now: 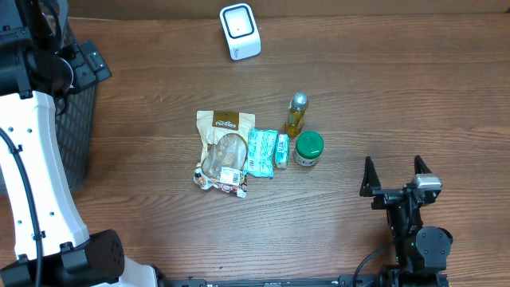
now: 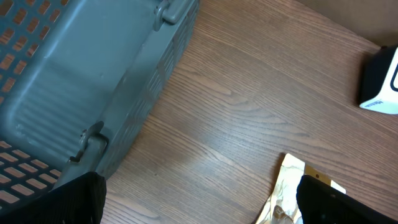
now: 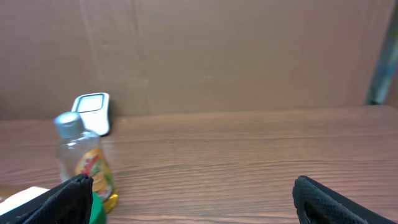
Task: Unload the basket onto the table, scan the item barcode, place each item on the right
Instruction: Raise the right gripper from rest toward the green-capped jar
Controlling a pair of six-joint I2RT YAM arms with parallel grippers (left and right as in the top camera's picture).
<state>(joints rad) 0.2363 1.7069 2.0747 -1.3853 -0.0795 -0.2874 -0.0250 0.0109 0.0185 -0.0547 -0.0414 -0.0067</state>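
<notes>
Far left: grey slotted basket (image 1: 80, 119) at the edge of the table (image 1: 159, 199), probably a bin for goods once scanned. Above it, left gripper (image 2: 199, 204), raised and angled down over the basket rim, jaws spread wide, grasping nothing. Next, mid-table, the candidate items in a tight cluster, within reach of either arm: snack pouch (image 1: 225, 151) lying flat, teal packets (image 1: 260, 151) touching its right side, then a green-lidded jar (image 1: 308, 148) and, just behind that, an oil bottle (image 1: 296, 115) standing upright. Cannot tell which one is meant for scanning. Well apart at the far edge, white barcode scanner (image 1: 240, 30), propped upright, presumably so a label can be shown to its window. Far right, near edge: right gripper (image 1: 394, 166), low, pointed level toward the far edge, jaws released and empty. No pickup begun, by the look of it.
</notes>
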